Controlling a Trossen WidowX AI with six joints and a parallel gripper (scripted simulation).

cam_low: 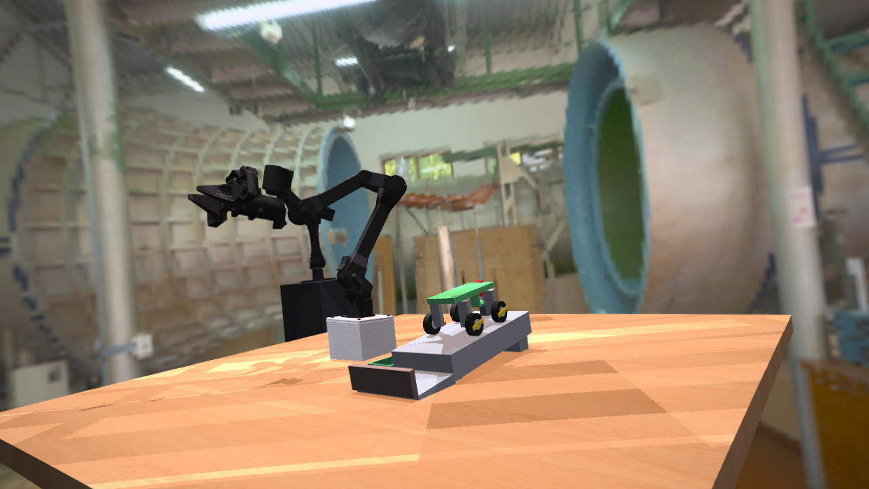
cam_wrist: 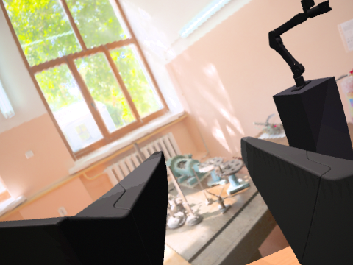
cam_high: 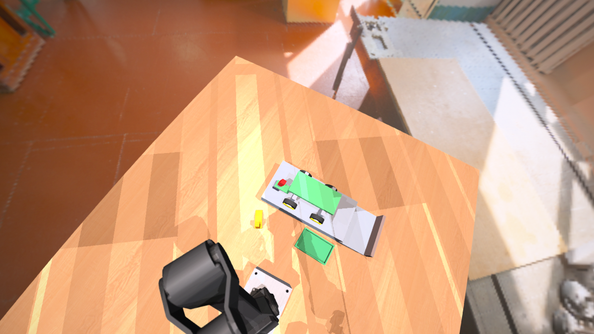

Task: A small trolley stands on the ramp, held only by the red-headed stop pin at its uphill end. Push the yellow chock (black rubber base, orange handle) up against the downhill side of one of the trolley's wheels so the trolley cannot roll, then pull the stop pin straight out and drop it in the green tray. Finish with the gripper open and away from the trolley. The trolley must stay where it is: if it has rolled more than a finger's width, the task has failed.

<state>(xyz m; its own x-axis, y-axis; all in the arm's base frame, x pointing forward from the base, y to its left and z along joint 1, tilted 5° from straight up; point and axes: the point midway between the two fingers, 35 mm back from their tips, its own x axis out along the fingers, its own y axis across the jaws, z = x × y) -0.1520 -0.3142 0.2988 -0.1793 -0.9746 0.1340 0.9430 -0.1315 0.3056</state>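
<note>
The green-topped trolley [cam_high: 315,193] [cam_low: 461,293] stands on the grey ramp [cam_high: 272,194] [cam_low: 425,343]. The red-headed stop pin [cam_high: 281,182] [cam_low: 479,281] is upright in its holder at the uphill end, beside the trolley. The yellow chock [cam_high: 258,218] lies on the table off the ramp's near side, away from the wheels; its rubber base and handle cannot be made out. The green tray [cam_high: 314,246] [cam_low: 382,361] is empty beside the ramp. My gripper [cam_low: 193,191] [cam_wrist: 202,152] is partly open and empty, raised high and pointing away from the ramp, far from chock and pin.
A dark end board [cam_high: 376,236] [cam_low: 382,381] closes the ramp's downhill end. My arm's pale base block [cam_low: 361,337] stands near the tray. Another black arm on a dark pedestal [cam_wrist: 312,114] [cam_low: 303,310] stands beyond the table.
</note>
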